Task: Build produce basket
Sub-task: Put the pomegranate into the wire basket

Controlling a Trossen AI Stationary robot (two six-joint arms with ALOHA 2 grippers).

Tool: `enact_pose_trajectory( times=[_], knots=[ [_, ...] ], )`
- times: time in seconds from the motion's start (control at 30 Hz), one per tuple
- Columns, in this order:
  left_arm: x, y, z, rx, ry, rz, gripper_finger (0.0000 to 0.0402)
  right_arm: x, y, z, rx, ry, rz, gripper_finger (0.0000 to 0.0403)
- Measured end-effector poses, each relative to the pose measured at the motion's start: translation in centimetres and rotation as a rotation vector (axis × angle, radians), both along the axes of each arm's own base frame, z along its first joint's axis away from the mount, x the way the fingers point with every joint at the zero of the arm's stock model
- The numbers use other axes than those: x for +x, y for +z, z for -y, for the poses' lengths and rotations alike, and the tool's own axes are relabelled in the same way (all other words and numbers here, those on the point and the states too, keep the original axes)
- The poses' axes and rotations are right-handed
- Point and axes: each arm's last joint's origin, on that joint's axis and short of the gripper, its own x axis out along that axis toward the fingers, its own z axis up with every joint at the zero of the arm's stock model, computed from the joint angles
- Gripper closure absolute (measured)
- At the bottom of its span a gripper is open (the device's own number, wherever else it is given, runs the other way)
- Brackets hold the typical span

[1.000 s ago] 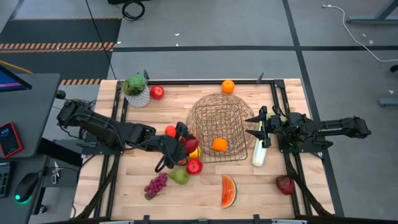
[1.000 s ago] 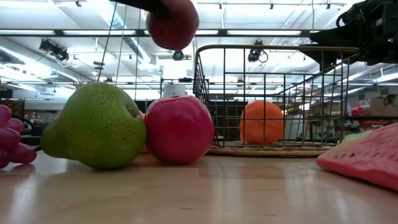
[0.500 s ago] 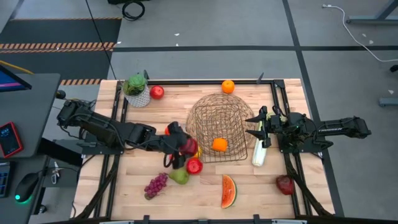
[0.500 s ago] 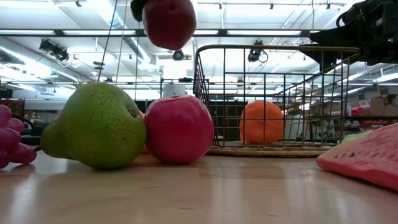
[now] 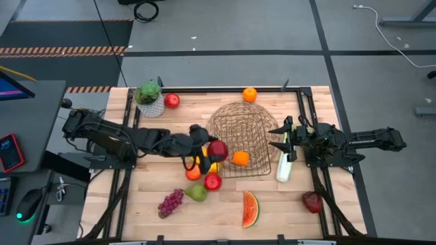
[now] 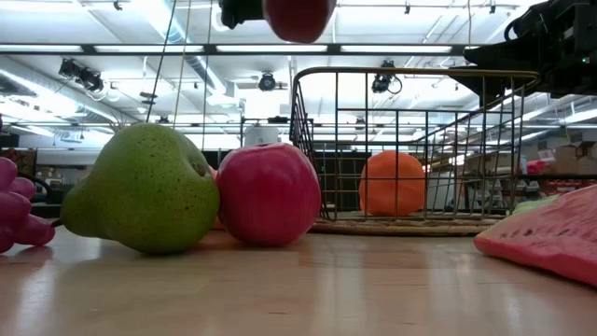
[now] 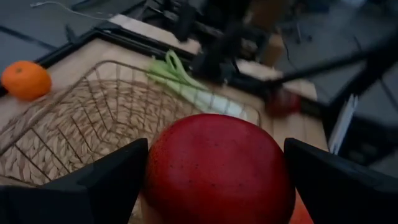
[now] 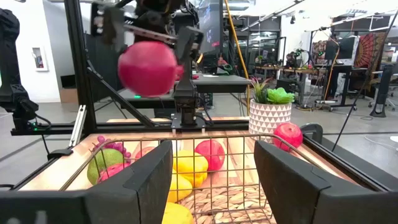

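The left gripper (image 5: 210, 151) clasps a red apple (image 5: 218, 150) at the basket (image 5: 238, 126) rim.

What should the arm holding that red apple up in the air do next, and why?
Probably carry it a little farther over the basket and only then let go. The left gripper holds the red apple raised at the basket's near rim, not yet over its middle, where an orange already lies. The right gripper waits, fingers part open, at the basket's other side.
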Motion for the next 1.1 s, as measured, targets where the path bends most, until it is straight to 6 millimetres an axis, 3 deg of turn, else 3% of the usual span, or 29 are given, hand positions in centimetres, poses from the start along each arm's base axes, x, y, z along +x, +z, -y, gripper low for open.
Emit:
enact_pose_trajectory(
  times=[0.37, 0.6, 1.1],
  knots=[
    [0.4, 0.0, -3.0, -0.347, 0.224, 0.083, 0.003, 0.0, 0.0, 0.0, 0.0, 0.0, 0.0, 0.0172],
    [0.9, 0.4, -4.3, -0.458, 0.093, 0.095, 0.003, 0.0, 0.0, 0.0, 0.0, 0.0, 0.0, 0.0172],
    [5.2, -2.3, -7.6, -0.304, -0.032, 0.043, 0.003, 0.0, 0.0, 0.0, 0.0, 0.0, 0.0, 0.0172]
  ],
)
